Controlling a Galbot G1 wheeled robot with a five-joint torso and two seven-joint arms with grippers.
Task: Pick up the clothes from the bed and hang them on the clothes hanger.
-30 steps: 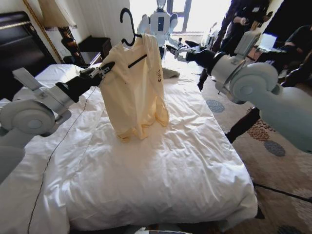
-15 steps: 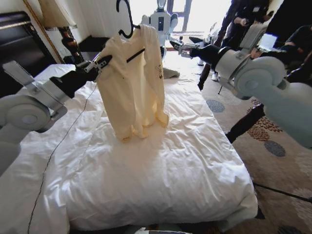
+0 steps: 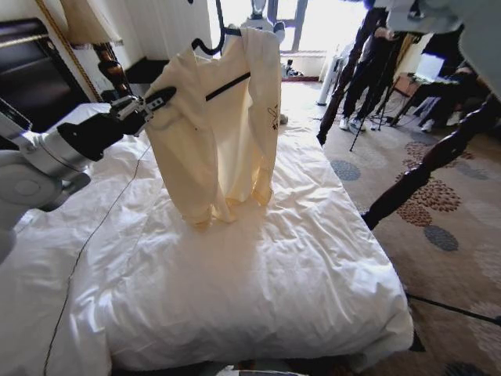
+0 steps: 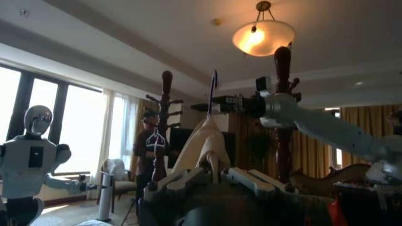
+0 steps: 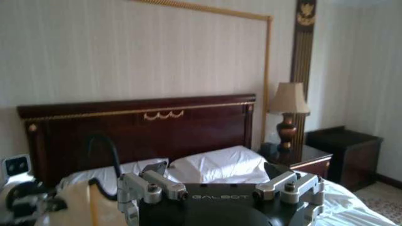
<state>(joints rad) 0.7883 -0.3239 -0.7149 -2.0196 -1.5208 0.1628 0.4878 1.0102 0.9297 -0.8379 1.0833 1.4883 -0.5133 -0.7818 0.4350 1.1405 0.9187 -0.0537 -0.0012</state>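
The clothes are hung lengthwise from the clothes hanger, hem touching the bed, with the left gripper pinched on the shoulder at nine o'clock, nearer; the right gripper's jaw is open.

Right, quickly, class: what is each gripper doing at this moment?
Left gripper: shut on the top.
Right gripper: open; it is raised beside the hanger hook.
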